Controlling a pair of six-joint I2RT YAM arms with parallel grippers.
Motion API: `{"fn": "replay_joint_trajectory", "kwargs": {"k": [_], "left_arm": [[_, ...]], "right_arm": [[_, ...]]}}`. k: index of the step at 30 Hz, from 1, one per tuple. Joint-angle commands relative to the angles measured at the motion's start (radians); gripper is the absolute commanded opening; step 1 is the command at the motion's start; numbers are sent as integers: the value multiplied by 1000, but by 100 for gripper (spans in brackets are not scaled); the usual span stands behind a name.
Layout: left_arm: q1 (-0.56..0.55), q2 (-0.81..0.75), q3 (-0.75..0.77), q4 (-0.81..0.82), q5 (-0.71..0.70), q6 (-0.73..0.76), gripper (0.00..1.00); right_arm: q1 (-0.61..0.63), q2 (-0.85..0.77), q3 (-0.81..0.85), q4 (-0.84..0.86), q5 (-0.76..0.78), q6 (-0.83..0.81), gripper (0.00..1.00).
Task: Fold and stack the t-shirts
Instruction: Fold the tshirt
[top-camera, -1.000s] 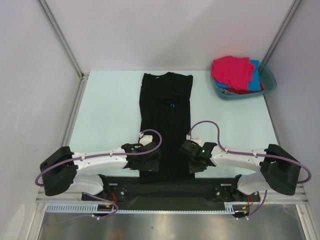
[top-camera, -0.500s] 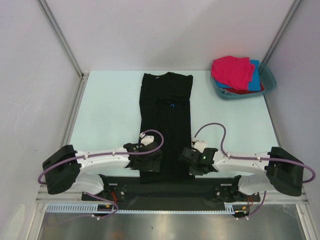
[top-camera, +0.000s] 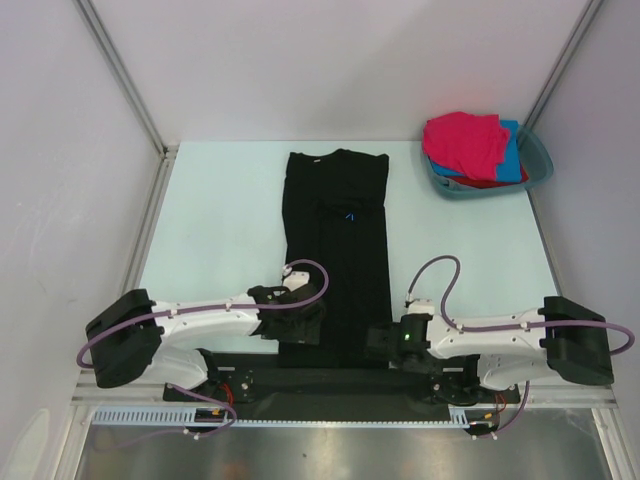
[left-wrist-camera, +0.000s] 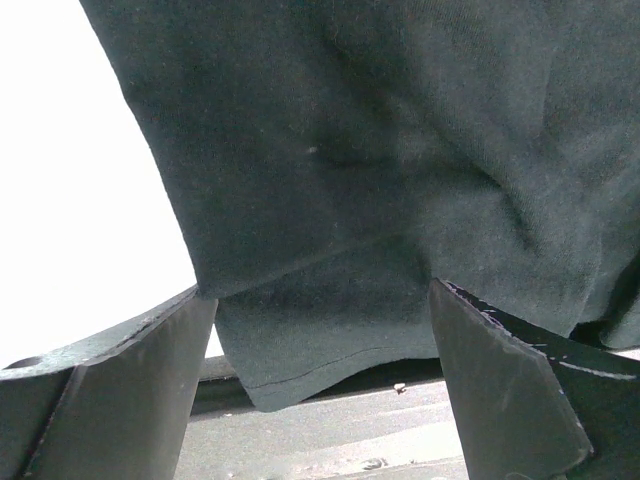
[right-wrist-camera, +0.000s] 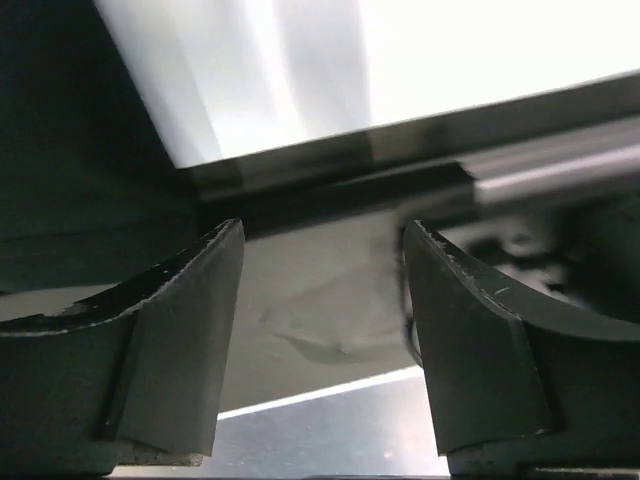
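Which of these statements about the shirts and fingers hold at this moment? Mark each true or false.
1. The black t-shirt lies as a long strip on the table. True.
2. A pink t-shirt tops the pile in the teal basin. True.
3. The right fingers are clamped on the black t-shirt. False: they stand apart with nothing between them.
4. The left fingers hover over the basin. False: they stand open at the black t-shirt's near hem.

Four t-shirts (top-camera: 337, 260), one basin (top-camera: 542, 152), two arms (top-camera: 200, 320)
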Motion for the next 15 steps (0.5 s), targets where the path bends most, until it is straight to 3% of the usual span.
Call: {"fn": "replay_joint_trajectory", "kwargs": {"k": [1,5,7,10,15], "left_arm": [[9,16,3,18,12,20,94],[16,3,23,-6,-5,33,94],[17,-20,45,-43,-49,26,93],[17,-118,48,-67,-132,15,93],[29,-289,80,-170,-343,-45,96]], "right_arm": [[12,-30,102,-163,109,55,70],[-14,-61,188,-87,225,-121,71],[-57,-56,208,31,218,-249,70],[-102,-35,208,69,213,-299,71],[-313,-27,226,180,218,-488,75]]}}
